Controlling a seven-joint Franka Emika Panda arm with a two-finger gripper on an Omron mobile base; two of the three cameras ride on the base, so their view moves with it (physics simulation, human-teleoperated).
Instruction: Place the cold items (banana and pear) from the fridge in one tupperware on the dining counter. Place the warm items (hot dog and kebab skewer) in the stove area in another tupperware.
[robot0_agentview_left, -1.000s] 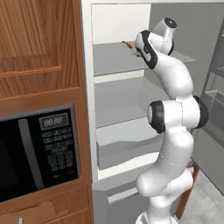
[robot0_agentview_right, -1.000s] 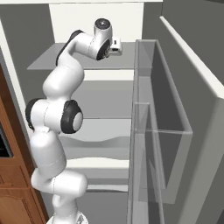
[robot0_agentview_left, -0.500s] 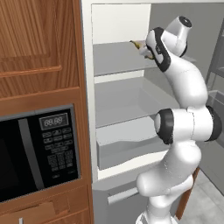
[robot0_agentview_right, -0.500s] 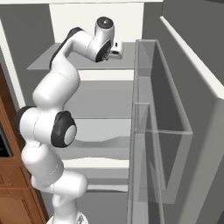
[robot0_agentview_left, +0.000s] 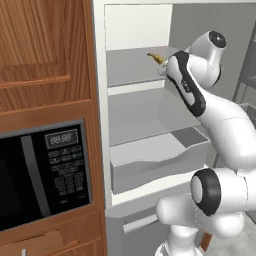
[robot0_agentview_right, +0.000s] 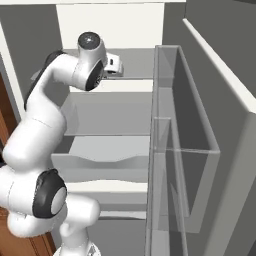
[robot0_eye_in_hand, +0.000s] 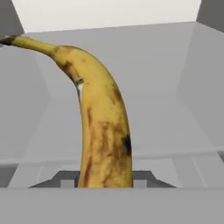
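Early in the task: the claw (robot0_agentview_left: 162, 67) grips the banana (robot0_eye_in_hand: 98, 131) at the fridge's (robot0_agentview_left: 140, 120) upper shelf, twelve o'clock; nothing visibly boxed yet.

A black microwave (robot0_agentview_left: 42, 172) built into wooden cabinetry carries the one legible marking, a pale digital display (robot0_agentview_left: 61, 138) at the top of its control panel that appears to read 88:88. The keypad (robot0_agentview_left: 67, 174) under it has rows of small buttons whose marks are too small to read, and the fridge (robot0_agentview_left: 150, 125) alongside carries no readable label or brand
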